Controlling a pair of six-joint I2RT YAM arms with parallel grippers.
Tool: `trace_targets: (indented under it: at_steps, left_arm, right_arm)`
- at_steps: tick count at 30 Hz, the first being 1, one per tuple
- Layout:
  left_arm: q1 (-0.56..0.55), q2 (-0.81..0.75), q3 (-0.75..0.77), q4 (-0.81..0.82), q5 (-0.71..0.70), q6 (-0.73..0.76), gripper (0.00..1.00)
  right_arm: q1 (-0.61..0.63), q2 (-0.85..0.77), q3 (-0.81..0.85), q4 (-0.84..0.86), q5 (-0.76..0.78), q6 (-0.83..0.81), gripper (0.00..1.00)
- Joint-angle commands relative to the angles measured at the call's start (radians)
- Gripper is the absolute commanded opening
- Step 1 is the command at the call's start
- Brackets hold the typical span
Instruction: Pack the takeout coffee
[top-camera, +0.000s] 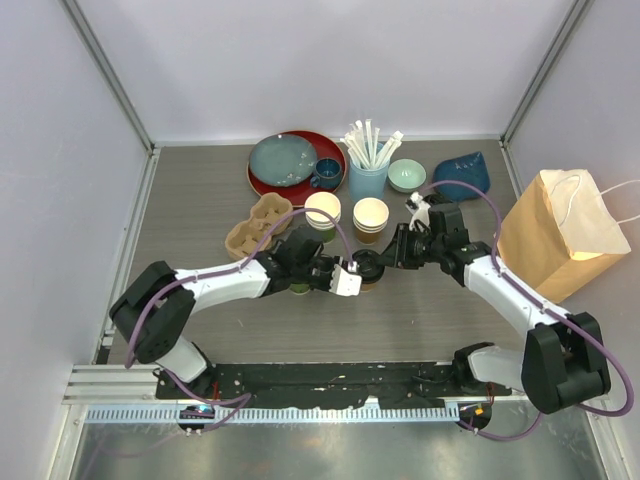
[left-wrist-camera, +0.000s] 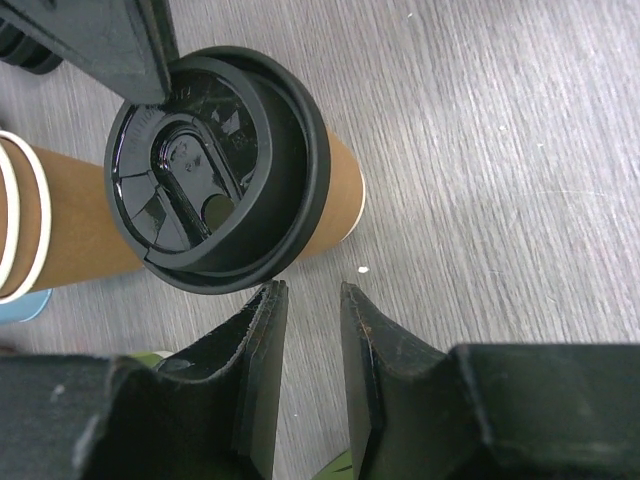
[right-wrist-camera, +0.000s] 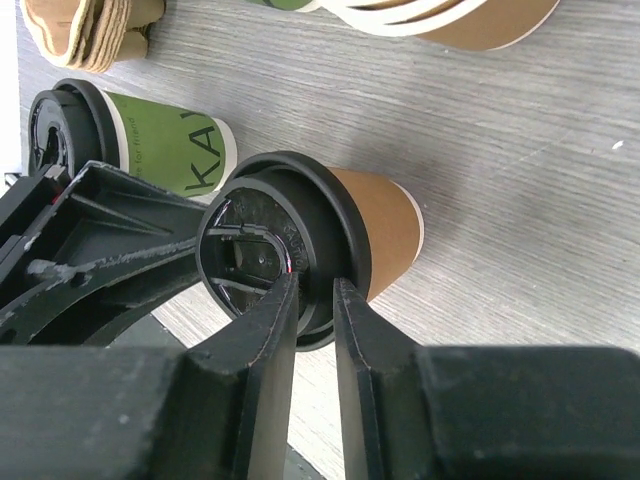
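The brown-sided coffee cup (right-wrist-camera: 380, 215) stands at the table's middle with its black lid (right-wrist-camera: 262, 250) on, seen from above as the lidded cup (top-camera: 367, 268). My right gripper (right-wrist-camera: 315, 285) straddles the lid's rim, one finger inside it and one outside, pinched on the rim. The green-sided cup (right-wrist-camera: 170, 145) with its own black lid stands just left of the brown one, mostly under my left arm in the top view. My left gripper (left-wrist-camera: 308, 295) is narrowly open just beside the brown cup's lid (left-wrist-camera: 215, 180), with bare table between its fingers.
A brown paper bag (top-camera: 560, 235) stands at the right. Behind the cups are two lidless cup stacks (top-camera: 322, 210), a blue cup of straws (top-camera: 368, 175), a cardboard cup carrier (top-camera: 258, 225), a red plate (top-camera: 300, 190) with dishes, a green bowl (top-camera: 407, 175) and a blue cloth (top-camera: 462, 175).
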Motion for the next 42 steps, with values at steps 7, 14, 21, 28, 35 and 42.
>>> trace_targets:
  at_steps: [7,14,21,28,35,42]
  left_arm:
    - [0.026,0.04,0.064,0.074,-0.022,-0.005,0.32]
    - [0.029,0.054,0.094,0.089,-0.013,-0.011,0.32]
    - [0.031,0.058,0.092,0.065,-0.017,0.003,0.32]
    - [0.07,0.017,0.066,-0.018,-0.025,0.117,0.36]
    - [0.097,-0.038,0.043,-0.092,-0.005,0.216,0.38]
    - [0.091,-0.13,0.026,-0.208,0.111,0.303,0.33]
  right_arm:
    - [0.039,-0.11,-0.068,-0.024,0.044,0.084,0.26]
    - [0.073,-0.189,-0.131,-0.039,0.083,0.161,0.24]
    - [0.097,-0.24,-0.073,-0.076,0.133,0.181,0.3]
    - [0.1,-0.174,0.01,-0.082,0.135,0.135,0.34]
    - [0.097,-0.085,0.174,-0.145,0.161,-0.011,0.41]
    - [0.088,0.128,0.274,-0.132,0.075,-0.149,0.4]
